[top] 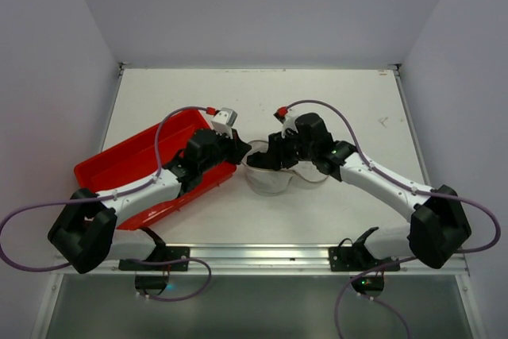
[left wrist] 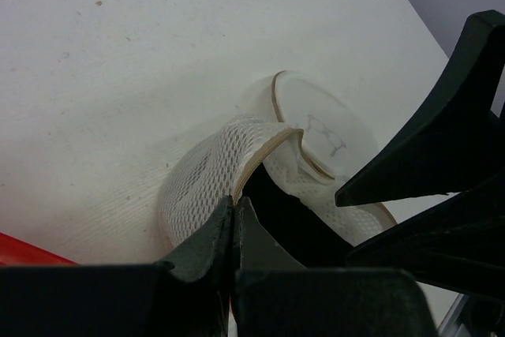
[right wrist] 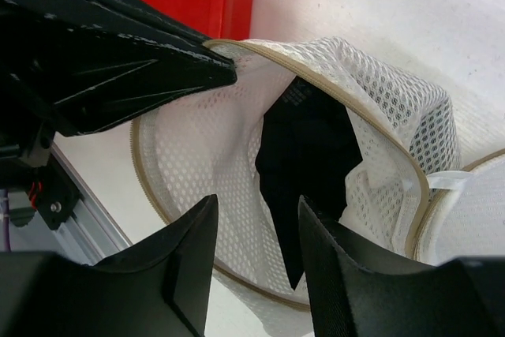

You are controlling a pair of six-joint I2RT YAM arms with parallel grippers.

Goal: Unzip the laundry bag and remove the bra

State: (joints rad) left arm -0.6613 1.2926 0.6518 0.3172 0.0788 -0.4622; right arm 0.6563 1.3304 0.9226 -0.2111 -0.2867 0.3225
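Note:
The white mesh laundry bag lies unzipped between the two arms, mouth gaping and its round lid flopped back on the table. My left gripper is shut on the tan zipper rim and holds the mouth up. The black bra lies inside the bag, its pointed end hanging down. My right gripper is at the mouth, jaws apart. The bra's tip sits in the gap, close to the right finger and not pinched. From above, the left gripper and the right gripper meet over the bag.
A red plastic tray lies under the left arm, just left of the bag. The two grippers crowd each other at the bag's mouth. White side walls close in the table, and a metal rail runs along the near edge.

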